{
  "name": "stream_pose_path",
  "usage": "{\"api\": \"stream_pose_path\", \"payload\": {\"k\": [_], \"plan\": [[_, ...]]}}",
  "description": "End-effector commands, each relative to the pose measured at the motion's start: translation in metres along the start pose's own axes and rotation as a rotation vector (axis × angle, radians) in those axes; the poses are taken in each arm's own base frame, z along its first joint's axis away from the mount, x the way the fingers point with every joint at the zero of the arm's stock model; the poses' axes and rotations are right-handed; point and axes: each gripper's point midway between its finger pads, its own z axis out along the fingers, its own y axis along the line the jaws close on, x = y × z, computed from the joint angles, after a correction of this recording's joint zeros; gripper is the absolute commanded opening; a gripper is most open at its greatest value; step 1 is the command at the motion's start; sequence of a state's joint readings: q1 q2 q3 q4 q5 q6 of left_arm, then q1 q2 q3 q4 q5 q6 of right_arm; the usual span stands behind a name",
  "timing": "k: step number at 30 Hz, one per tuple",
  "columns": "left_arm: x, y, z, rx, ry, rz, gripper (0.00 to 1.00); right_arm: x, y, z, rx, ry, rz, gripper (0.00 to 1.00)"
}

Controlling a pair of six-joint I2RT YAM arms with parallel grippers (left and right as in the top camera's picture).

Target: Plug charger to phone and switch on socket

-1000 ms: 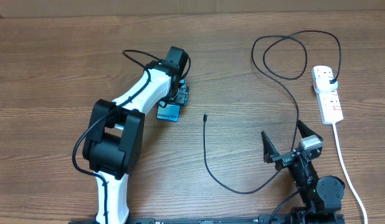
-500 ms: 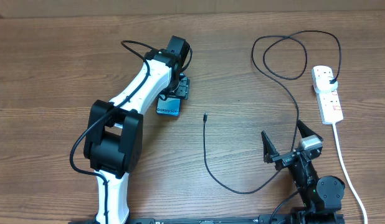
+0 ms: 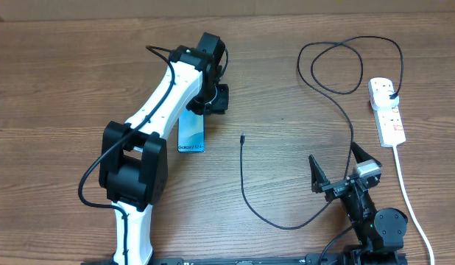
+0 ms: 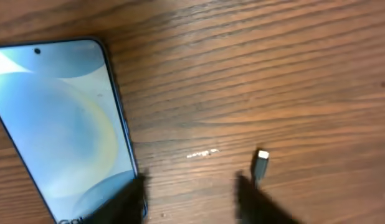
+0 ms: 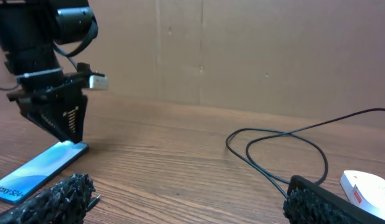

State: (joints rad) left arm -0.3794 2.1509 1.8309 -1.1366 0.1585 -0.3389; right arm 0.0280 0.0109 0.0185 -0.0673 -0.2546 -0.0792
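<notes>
The phone [image 3: 191,134] lies flat on the wooden table, screen up, its "Galaxy S24" text at the near end. It also shows in the left wrist view [image 4: 61,124] and the right wrist view [image 5: 37,171]. My left gripper [image 3: 213,100] is open and empty above the table just right of the phone; its fingers [image 4: 192,202] straddle bare wood. The black charger cable [image 3: 246,191] ends in a small connector tip [image 3: 243,137], which the left wrist view [image 4: 261,163] shows right of the phone. Its plug [image 3: 390,92] sits in the white socket strip [image 3: 389,121]. My right gripper [image 3: 338,173] is open and empty at the front right.
The cable loops widely at the back right [image 3: 345,59] and curves near the right arm's base. The strip's thick white cord [image 3: 411,206] runs to the front right edge. A cardboard wall [image 5: 242,50] stands behind the table.
The left gripper let go of the phone and moved up and a little to the right. The phone now lies flat on the table. The right arm has not moved.
</notes>
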Motion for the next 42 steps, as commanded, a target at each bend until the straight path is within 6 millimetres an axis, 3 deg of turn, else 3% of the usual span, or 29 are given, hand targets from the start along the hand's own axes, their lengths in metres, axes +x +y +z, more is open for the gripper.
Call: {"api": "stream_pose_path", "payload": {"k": [1, 6, 21, 42], "plan": [[-0.011, 0.003, -0.013, 0.000, -0.031, -0.020, 0.97, 0.002, 0.000, 0.000, 0.002, -0.003, -0.005, 1.00], [-0.004, 0.041, -0.016, -0.201, -0.030, -0.090, 1.00, 0.002, 0.000, 0.000, 0.002, -0.003, -0.005, 1.00], [0.016, 0.081, 0.037, -0.214, 0.025, -0.178, 1.00, 0.002, 0.000, 0.000, 0.002, -0.003, -0.005, 1.00], [0.028, 0.082, 0.065, -0.163, 0.043, -0.133, 0.99, 0.002, 0.000, 0.000, 0.002, -0.003, -0.005, 1.00]]}}
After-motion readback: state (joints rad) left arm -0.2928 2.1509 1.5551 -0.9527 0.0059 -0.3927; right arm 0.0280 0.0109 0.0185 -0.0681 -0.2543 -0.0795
